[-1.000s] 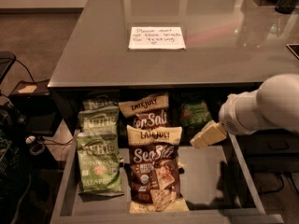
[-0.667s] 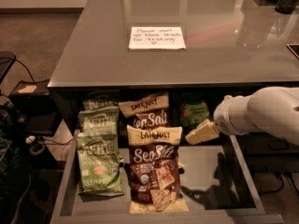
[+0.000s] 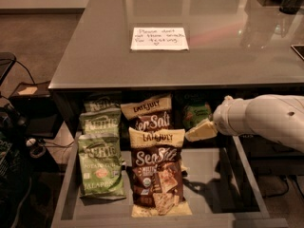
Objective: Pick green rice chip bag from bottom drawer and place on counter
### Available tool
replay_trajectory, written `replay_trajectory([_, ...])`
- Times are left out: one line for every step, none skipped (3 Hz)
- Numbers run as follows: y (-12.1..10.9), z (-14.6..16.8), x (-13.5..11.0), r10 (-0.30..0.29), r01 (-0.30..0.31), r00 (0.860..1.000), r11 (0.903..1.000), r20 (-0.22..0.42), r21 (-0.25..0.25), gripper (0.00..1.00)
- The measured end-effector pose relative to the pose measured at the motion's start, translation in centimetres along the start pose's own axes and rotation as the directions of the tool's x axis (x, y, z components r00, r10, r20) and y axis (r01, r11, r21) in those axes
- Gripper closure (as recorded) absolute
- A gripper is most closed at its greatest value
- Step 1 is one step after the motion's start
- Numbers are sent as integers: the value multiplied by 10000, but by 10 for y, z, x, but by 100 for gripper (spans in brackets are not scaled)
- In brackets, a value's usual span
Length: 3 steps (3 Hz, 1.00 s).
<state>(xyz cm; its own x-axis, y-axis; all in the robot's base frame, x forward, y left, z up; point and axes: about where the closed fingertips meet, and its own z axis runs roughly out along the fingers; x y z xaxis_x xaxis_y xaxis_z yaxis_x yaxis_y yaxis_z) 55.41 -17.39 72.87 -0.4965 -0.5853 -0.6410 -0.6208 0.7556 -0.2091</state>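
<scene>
The green rice chip bag point(image 3: 198, 114) stands at the back right of the open bottom drawer point(image 3: 211, 177), partly shaded under the edge of the counter point(image 3: 95, 63). My gripper point(image 3: 200, 131), with its cream-coloured tip on the white arm reaching in from the right, hovers just in front of and slightly below the bag, above the drawer's bare grey floor. Whether it touches the bag cannot be told.
Pale green Kettle bags point(image 3: 99, 165) lie in the drawer's left column and brown-and-cream Late July bags point(image 3: 156, 175) in the middle. A white handwritten note point(image 3: 159, 38) lies on the counter. Cables and dark gear point(image 3: 19, 141) sit on the floor at the left.
My arm and gripper have moved left, closer to the green rice chip bag. The bags have not moved.
</scene>
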Motion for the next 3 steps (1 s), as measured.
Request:
replay_trajectory([-2, 2, 4, 263, -265, 9993, 9996, 253, 63, 0])
replay_trajectory([-2, 8, 7, 591, -596, 9965, 9982, 585, 65, 18])
replay_trajectory([0, 20, 5, 809, -804, 9921, 9967, 958, -91, 42])
